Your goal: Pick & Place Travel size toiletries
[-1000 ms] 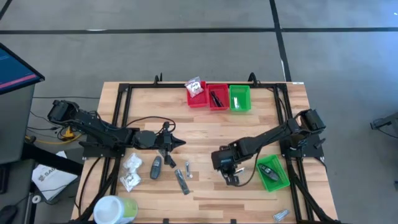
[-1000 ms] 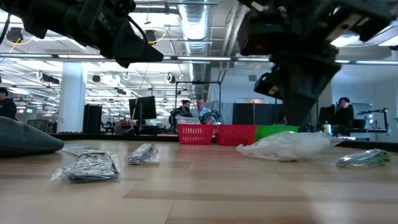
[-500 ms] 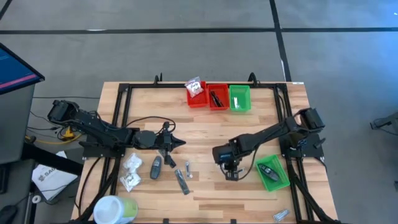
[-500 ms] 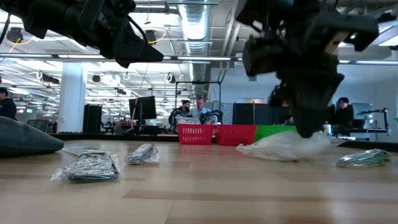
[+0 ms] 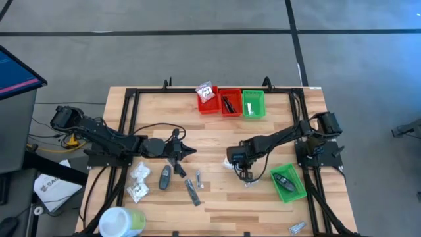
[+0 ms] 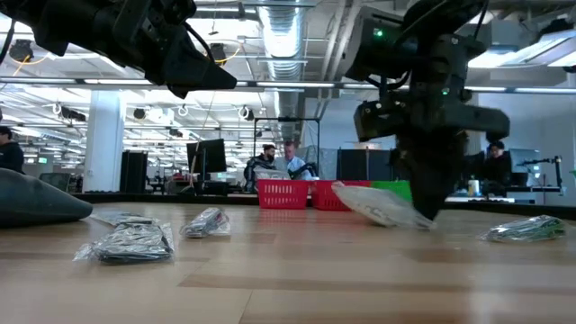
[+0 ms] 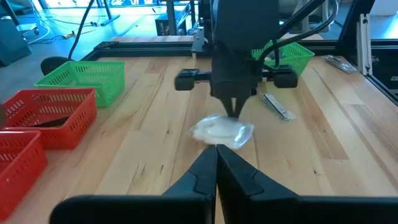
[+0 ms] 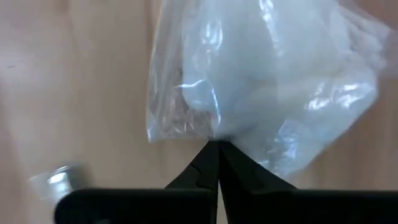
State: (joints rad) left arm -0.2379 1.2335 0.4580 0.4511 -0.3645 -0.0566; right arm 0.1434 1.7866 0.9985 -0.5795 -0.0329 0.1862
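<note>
At table's left, left gripper (image 5: 187, 151) idle, clenched on nothing, above loose toiletries (image 5: 166, 176). Mid-table, right gripper (image 5: 245, 176) pinches clear packet (image 7: 222, 130) by one edge, low down at the wood. Beyond: bins (image 5: 231, 102) at far edge; bare wooden table (image 5: 217, 131); open office behind, people seated.

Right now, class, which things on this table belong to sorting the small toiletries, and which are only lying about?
Part of the job:
- clear packet pinched in the right gripper
- white packets
- dark sticks
- red bins
- green bin

Lying about:
- big white-and-green tub
- left gripper, shut, holding nothing
</note>
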